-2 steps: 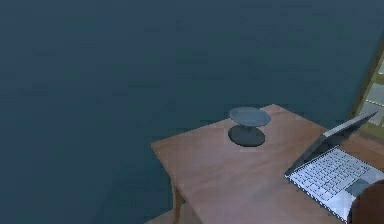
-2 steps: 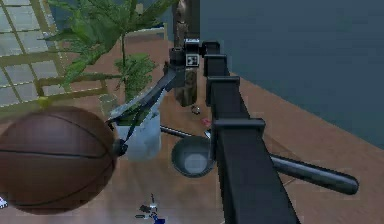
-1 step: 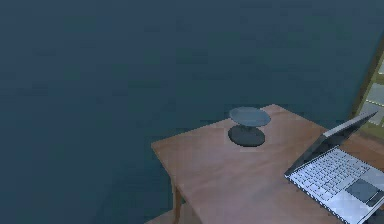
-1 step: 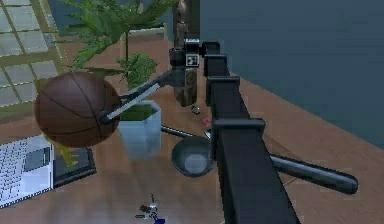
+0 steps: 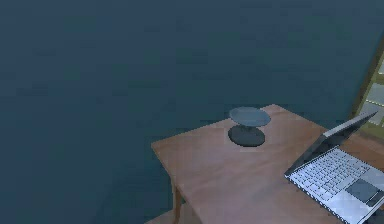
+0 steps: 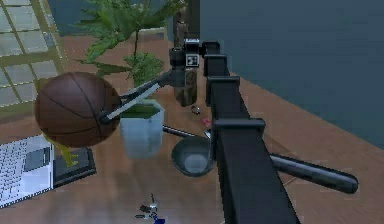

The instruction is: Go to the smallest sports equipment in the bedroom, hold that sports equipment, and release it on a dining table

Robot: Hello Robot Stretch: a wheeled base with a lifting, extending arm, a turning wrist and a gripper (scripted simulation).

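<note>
wall (image 5: 120, 70): dark blue, behind the desk, well beyond the hand.
desk (image 6: 300, 125): brown wood, below the hand; carries everything but the ball.
arm (image 6: 235, 130): dark square bar reaching out over the desk, with the hand at its far end.
window (image 6: 20, 50): pale panes, up and left of the hand in the arm side view.
potted plant (image 6: 140, 128): green leaves in a white pot, upright on the desk, just beside the hand's fingers and lower in the picture.
laptop (image 6: 30, 165): lid up, on the desk at the arm side view's left, below the ball; it also sits on the desk's right end in the forward view (image 5: 335, 170).
basketball (image 6: 78, 108): brown, hangs at the hand's finger end, clear of the desk and above the laptop.
bat-like rod (image 6: 310, 172): dark, lying on the desk, running under the arm, on the near side of the hand.
bowl (image 6: 192, 157): grey, footed, on the desk just beside the arm, nearer than the hand.
hand (image 6: 108, 116): holds the basketball; can't tell from the views how the fingers are set.
small object (image 6: 150, 208): tiny, on the desk near the bottom edge, well apart from the hand; can't tell what it is.
</note>
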